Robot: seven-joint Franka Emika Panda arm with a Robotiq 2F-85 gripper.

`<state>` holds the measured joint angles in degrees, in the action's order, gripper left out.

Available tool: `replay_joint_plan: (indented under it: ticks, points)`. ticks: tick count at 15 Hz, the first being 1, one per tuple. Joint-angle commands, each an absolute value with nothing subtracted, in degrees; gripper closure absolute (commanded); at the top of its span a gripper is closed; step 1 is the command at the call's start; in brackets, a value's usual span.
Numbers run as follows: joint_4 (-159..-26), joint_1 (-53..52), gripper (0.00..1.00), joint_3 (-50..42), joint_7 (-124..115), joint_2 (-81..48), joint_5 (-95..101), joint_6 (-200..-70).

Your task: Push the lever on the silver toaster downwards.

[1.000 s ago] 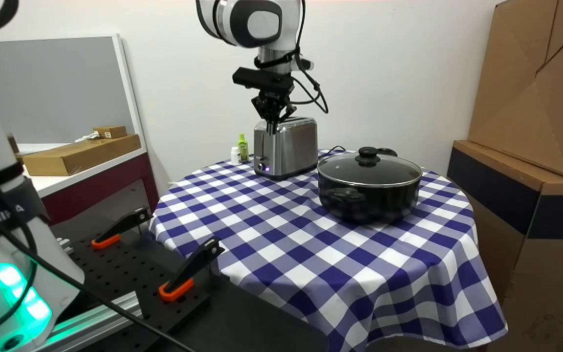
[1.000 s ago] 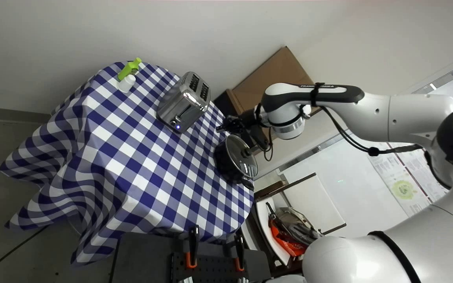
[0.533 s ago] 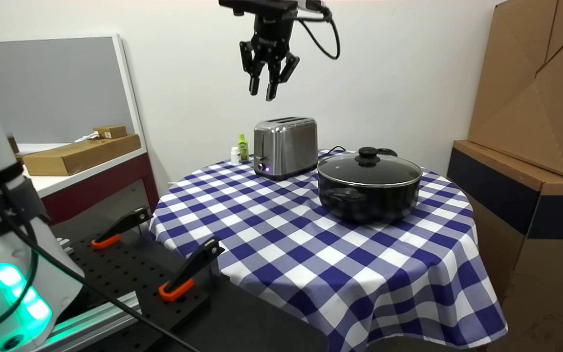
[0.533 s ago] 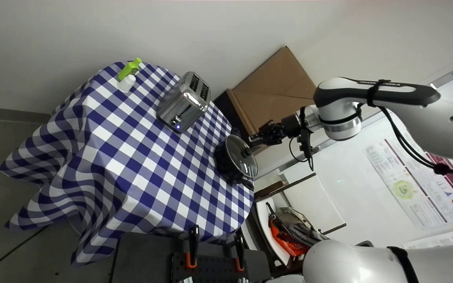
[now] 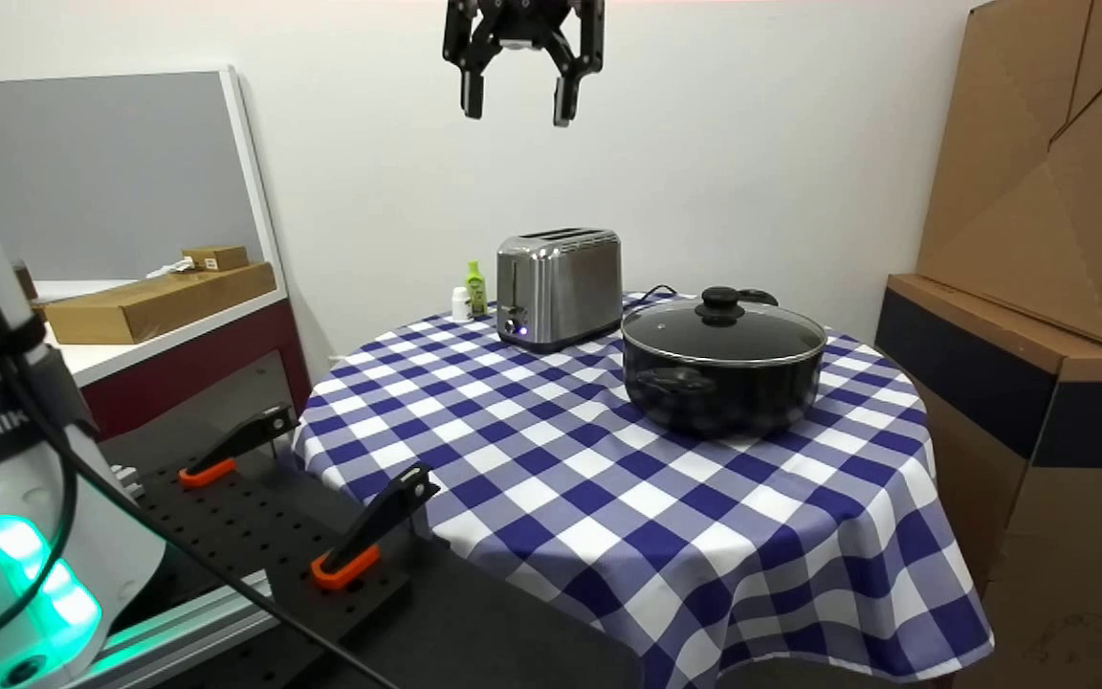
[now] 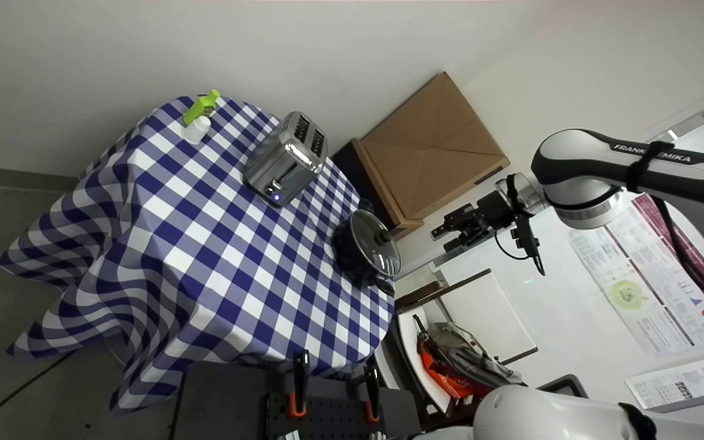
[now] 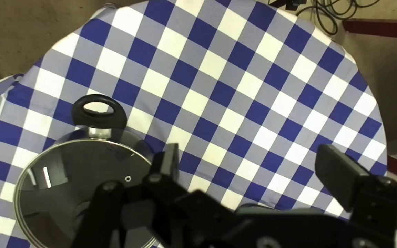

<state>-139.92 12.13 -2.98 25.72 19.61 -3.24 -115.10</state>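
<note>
Gripper [image 5: 517, 119] higher, wider, pot [image 5: 742, 397] under lid [image 5: 675, 335]

One toaster [image 5: 570, 289], one pot [image 5: 723, 383] (plus two bottles [image 5: 476, 291]).

Light soft & even in both exterior views; bkgd wall [image 5: 781, 172] bright, floor [image 6: 16, 256] dim. In an exterior view, base LEDs [image 5: 42, 571] blow out to white w/ green spill. Toaster [image 6: 285, 162] has bright glints + blue glow. Wrist view: gripper [image 7: 247, 155] v. dark, out of focus; lid [image 7: 71, 182] w/ glare streaks; some whites in cloth [image 7: 233, 103] yellowish.
</note>
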Motion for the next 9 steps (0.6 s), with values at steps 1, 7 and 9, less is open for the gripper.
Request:
replay_joint_plan:
  ticks: [1, 7, 9]
  points:
    - [-140.95, 8.61, 0.00, -4.91, 22.18, 23.56, -0.83, -112.67]
    - [-140.19, 7.45, 0.00, -6.08, 17.43, 23.40, 0.24, -113.95]
    - [-140.19, 7.52, 0.00, -6.24, 16.92, 23.67, 0.39, -113.94]
